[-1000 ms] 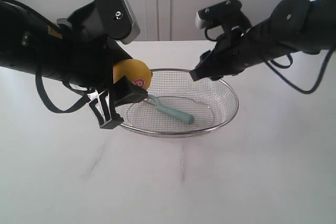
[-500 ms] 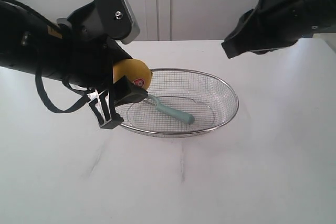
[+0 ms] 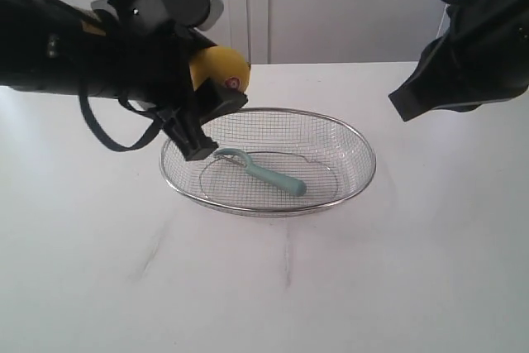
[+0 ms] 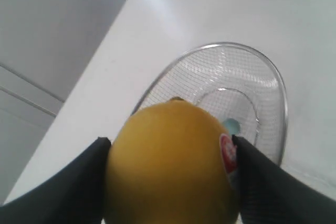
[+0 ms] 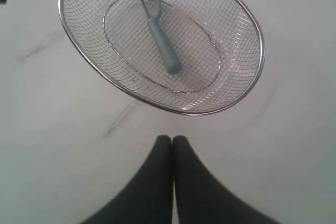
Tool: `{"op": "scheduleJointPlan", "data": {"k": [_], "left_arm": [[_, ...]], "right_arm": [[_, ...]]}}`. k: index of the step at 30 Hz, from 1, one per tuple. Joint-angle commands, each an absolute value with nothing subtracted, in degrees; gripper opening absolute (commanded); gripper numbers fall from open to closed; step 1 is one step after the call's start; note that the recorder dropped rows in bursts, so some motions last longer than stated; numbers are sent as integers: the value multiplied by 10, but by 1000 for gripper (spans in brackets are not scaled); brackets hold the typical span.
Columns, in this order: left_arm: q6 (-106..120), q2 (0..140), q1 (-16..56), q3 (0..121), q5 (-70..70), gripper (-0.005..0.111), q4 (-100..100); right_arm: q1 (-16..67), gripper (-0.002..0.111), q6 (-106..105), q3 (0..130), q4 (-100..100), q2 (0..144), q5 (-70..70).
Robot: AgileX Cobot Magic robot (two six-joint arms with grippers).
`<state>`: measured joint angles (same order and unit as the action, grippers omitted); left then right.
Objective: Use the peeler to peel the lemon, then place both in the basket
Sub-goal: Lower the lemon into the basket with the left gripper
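Observation:
The yellow lemon (image 3: 221, 68) with its red-and-white sticker is held in the air above the left rim of the wire basket (image 3: 357, 178). My left gripper (image 3: 216, 80) is shut on the lemon (image 4: 170, 163), one black finger on each side. The teal-handled peeler (image 3: 263, 173) lies inside the basket, blade head toward the left. My right gripper (image 5: 172, 139) is shut and empty, raised high at the right, well clear of the basket (image 5: 89, 60) and the peeler (image 5: 159, 32).
A white tabletop (image 3: 273, 287) stretches around the basket, with a pale wall and cabinet doors (image 3: 256, 6) behind. The right arm (image 3: 471, 64) hangs over the table's far right side.
My left gripper has lifted the lemon up and slightly right, over the basket's rim. The right arm has pulled back and up toward the right. The peeler lies unmoved in the basket.

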<state>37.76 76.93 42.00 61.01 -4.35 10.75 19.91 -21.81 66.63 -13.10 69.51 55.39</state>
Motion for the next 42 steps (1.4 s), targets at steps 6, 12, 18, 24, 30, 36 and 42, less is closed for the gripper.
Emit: {"op": "scheduleJointPlan", "data": {"k": [6, 12, 18, 24, 30, 36, 42], "left_arm": [[373, 876, 413, 626, 76, 0, 130], [348, 974, 349, 727, -44, 0, 218], [270, 1060, 332, 900, -211, 0, 184], [56, 1161, 332, 1043, -408, 0, -52], [58, 1207, 334, 1052, -390, 0, -44], [58, 1231, 334, 1052, -378, 0, -40], [58, 1249, 334, 1052, -386, 0, -38]], "right_arm": [[200, 0, -212, 665, -119, 693, 562], [200, 0, -204, 665, -119, 693, 562], [200, 0, -203, 665, -119, 693, 545], [200, 0, -203, 665, -119, 693, 543], [200, 0, -191, 665, -121, 693, 543], [200, 0, -191, 665, -120, 693, 550], [200, 0, -191, 665, -120, 693, 553]]}}
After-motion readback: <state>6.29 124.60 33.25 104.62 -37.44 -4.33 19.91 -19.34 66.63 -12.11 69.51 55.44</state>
